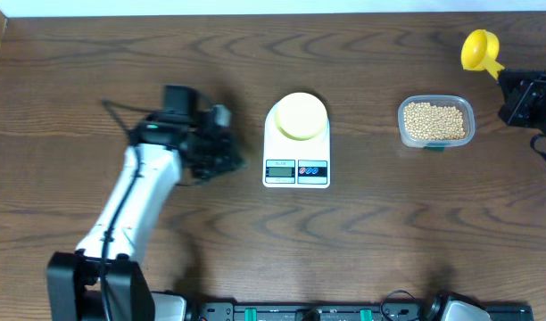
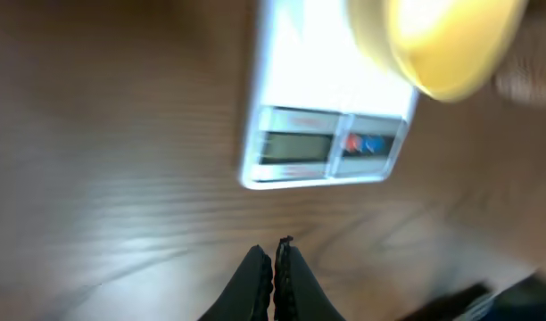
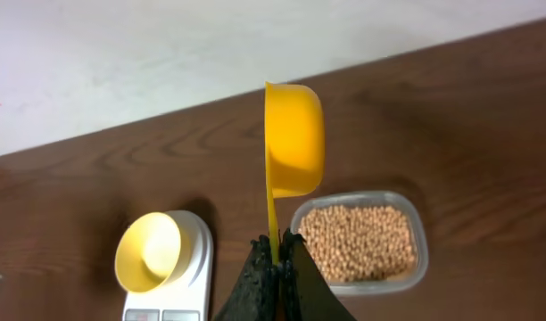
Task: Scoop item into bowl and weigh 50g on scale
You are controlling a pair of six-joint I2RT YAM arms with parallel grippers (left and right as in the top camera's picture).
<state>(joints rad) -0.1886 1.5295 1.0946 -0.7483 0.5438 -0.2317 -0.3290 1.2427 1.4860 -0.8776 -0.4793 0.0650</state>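
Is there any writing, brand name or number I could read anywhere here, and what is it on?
Nothing can be read for certain.
Scale display: no digits legible, the view is blurred.
Small print around the display and by the red and blue buttons: too small and blurred to read.
Bowl, clear tub, yellow scoop: no markings visible.
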